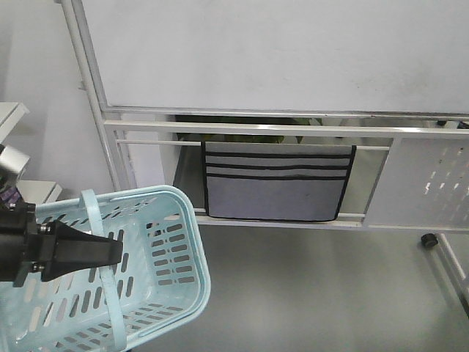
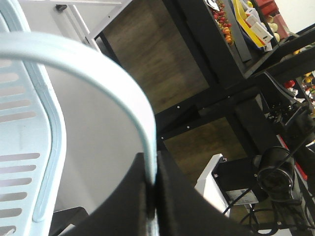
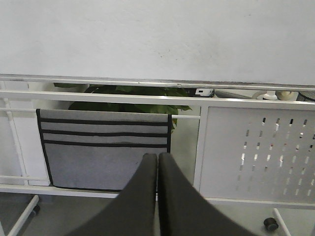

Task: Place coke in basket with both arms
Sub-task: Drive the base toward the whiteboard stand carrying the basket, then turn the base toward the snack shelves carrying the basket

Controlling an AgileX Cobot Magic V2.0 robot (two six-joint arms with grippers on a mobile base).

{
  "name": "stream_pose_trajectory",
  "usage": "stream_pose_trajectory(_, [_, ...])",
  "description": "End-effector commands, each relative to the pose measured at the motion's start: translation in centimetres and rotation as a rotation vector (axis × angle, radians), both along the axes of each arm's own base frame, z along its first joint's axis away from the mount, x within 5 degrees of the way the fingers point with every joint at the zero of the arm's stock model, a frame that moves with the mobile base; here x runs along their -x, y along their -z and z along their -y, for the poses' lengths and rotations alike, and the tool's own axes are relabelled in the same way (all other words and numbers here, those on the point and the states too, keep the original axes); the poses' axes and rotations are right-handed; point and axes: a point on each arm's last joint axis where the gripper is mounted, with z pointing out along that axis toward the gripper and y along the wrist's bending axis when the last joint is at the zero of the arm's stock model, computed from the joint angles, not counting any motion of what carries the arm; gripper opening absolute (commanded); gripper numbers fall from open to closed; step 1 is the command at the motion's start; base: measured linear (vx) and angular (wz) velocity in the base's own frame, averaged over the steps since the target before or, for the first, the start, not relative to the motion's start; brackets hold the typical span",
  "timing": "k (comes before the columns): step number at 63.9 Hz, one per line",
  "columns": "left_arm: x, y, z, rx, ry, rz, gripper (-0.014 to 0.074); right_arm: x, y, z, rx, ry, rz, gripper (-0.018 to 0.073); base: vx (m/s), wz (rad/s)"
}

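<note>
Left tool [image 2: 151, 169]: clamped on thin loop handle [image 2: 88, 61] of light blue slotted plastic basket [image 1: 192, 224].
Right tool [image 3: 157, 160]: closed flat, holding nothing.

- Our left tool [image 1: 111, 253] comes in from the left of the basket handle [image 1: 89, 205], its black jaws clamped tight across that thin loop.
- Our right tool [image 3: 157, 164] has its jaws pressed together, gripping nothing.

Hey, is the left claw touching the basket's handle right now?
Touching. The left wrist view shows the basket handle pinched between the two halves of the left claw, with no gap on either side.
</note>
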Motion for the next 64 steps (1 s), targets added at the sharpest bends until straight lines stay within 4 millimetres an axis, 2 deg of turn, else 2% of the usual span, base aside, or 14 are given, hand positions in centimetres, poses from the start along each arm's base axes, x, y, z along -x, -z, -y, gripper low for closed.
stream_pose_trajectory(1, [0.24, -2.02, 0.41, 0.084, 0.019, 0.06, -0.0006, 0.04, -0.54, 0.01, 0.011, 0.002, 0.082, -0.0002, 0.07, 0.12])
stream_pose_trajectory(30, [0.24, -2.02, 0.41, 0.084, 0.019, 0.06, -0.0006, 0.04, -0.54, 0.01, 0.011, 0.002, 0.082, -0.0002, 0.06, 0.23])
stream_pose_trajectory(64, [0.24, -2.02, 0.41, 0.084, 0.019, 0.06, -0.0006, 0.04, -0.54, 0.01, 0.011, 0.002, 0.082, -0.0002, 0.08, 0.39])
